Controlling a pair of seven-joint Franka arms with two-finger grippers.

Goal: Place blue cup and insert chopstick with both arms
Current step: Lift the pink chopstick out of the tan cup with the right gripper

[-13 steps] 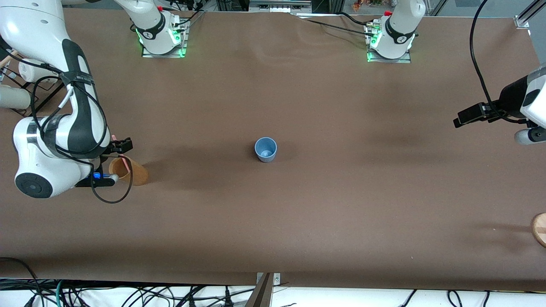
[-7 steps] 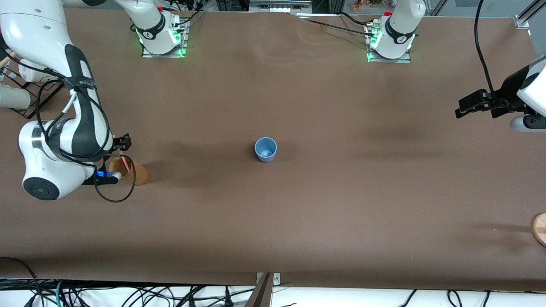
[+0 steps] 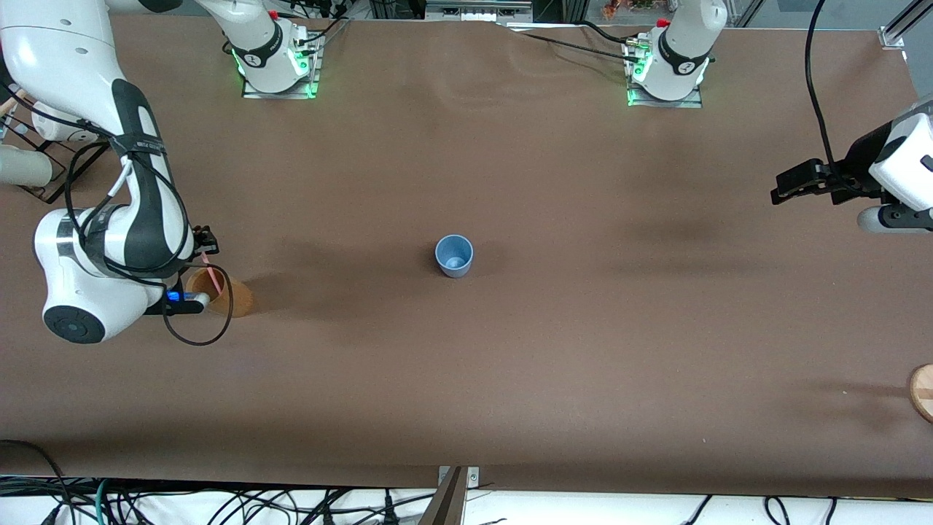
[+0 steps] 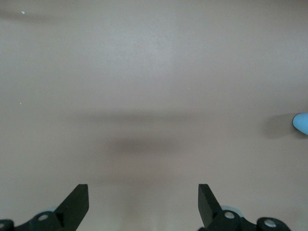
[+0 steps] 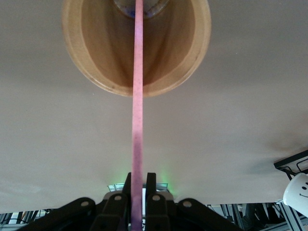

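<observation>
We see the blue cup [image 3: 454, 255] standing upright near the middle of the table [image 3: 510, 364], mouth up, well apart from both grippers; a sliver of it also shows at the edge of the left wrist view [image 4: 301, 123]. The chopstick [image 5: 137, 115] leans with its lower end inside the tan cup [image 5: 91, 62], which stands toward the right arm's end of the table [image 3: 232, 295]. We find the right gripper [image 5: 137, 195] just above that tan cup, its jaws still closing around the chopstick's upper end. In the front view the pink stick [image 3: 212, 273] runs from the gripper [image 3: 205, 240] down into the tan cup. The left gripper [image 3: 791, 186] hangs over bare table at the left arm's end, waiting, its fingers [image 4: 77, 202] spread wide with nothing between them. A round wooden piece [image 3: 922, 390] lies at the table's edge on that same end.
</observation>
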